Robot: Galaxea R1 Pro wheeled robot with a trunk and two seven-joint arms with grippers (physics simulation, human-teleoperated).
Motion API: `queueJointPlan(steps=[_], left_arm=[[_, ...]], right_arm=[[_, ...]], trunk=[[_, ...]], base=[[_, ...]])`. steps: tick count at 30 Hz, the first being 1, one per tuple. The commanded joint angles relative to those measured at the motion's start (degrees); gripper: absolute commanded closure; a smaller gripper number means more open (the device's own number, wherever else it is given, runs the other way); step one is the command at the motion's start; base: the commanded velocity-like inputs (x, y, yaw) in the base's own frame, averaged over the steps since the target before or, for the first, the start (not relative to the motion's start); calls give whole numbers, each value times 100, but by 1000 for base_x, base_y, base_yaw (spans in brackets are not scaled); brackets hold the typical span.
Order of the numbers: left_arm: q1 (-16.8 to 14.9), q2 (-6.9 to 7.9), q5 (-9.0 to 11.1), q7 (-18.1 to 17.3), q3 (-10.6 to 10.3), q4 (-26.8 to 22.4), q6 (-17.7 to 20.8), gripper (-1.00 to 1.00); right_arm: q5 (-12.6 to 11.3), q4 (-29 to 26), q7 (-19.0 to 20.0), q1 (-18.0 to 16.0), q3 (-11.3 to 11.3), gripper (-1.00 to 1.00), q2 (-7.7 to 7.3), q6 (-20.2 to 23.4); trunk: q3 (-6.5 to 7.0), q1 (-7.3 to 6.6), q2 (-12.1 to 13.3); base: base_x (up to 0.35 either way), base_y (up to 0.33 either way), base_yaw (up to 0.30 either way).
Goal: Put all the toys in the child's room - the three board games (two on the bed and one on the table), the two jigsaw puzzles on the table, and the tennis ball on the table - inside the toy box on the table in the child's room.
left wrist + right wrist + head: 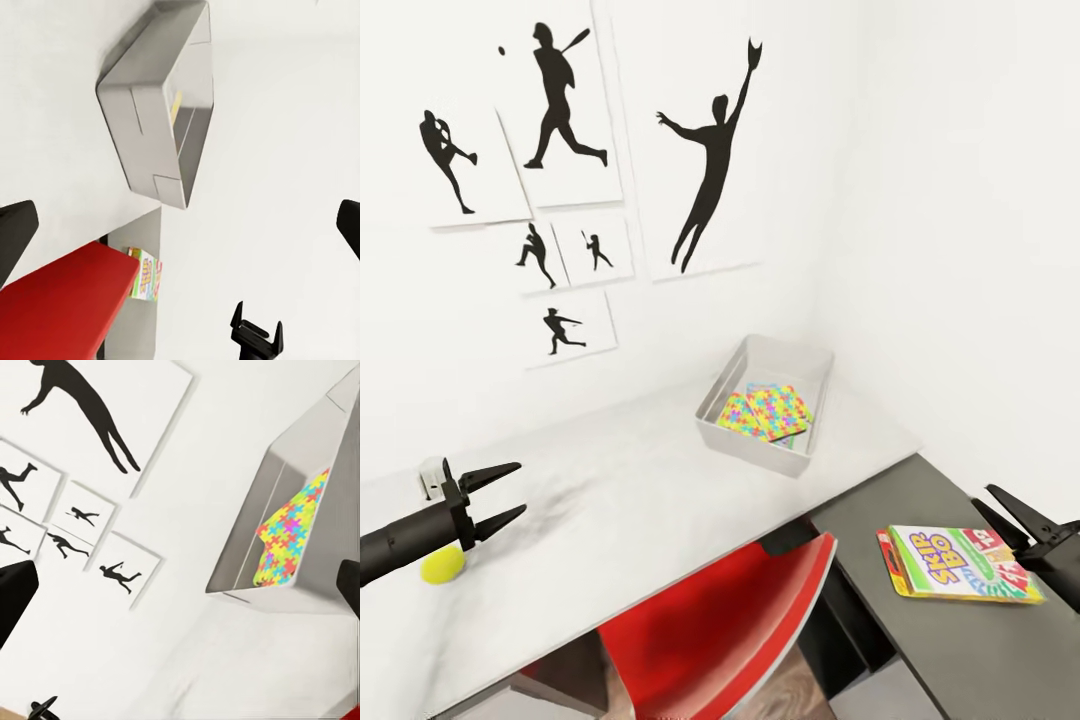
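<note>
On the far right of the desk (pixel 660 480) sat the toy box (pixel 760 445), with both jigsaw puzzles (pixel 770 412) lying overlapped inside it. Tennis ball (pixel 442 563) rested at the near left of the desk top, just below the left gripper (pixel 510 495); fingers apart, nothing held. SKIP-BO board game (pixel 958 563) lay flat on the lower dark wing at right, touching or just under the right gripper (pixel 1010 512); fingers apart, not clamped on it. Red chair (pixel 730 620) stood tucked at the desk's near edge. Silhouette posters (pixel 710 150) hung on the far wall.
</note>
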Motion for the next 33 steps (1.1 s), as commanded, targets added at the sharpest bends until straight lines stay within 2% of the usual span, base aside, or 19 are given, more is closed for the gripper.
queueJointPlan(steps=[1,6,14,28,33], left_arm=[[-4,2,40,41,7,-3,21,-100],[-4,6,40,42,20,-3,21,-100],[-4,7,39,41,34,-3,21,-100],[-4,7,36,38,47,-3,21,-100],[-4,7,35,38,52,-3,21,-100]], right_arm=[[-3,2,12,-5,-3,-100,0,27],[-3,2,16,-5,-1,-100,0,27],[-3,2,10,-5,8,-100,0,27],[-3,2,10,-5,14,-100,5,24],[-3,2,10,-5,13,-100,12,23]], trunk=[[-9,2,-9],[1,2,-9],[48,2,-9],[137,2,-9],[169,2,-9]], base=[[-91,-211,2],[-114,-249,-61],[-130,-237,-201],[-24,-18,-219],[0,128,-219]])
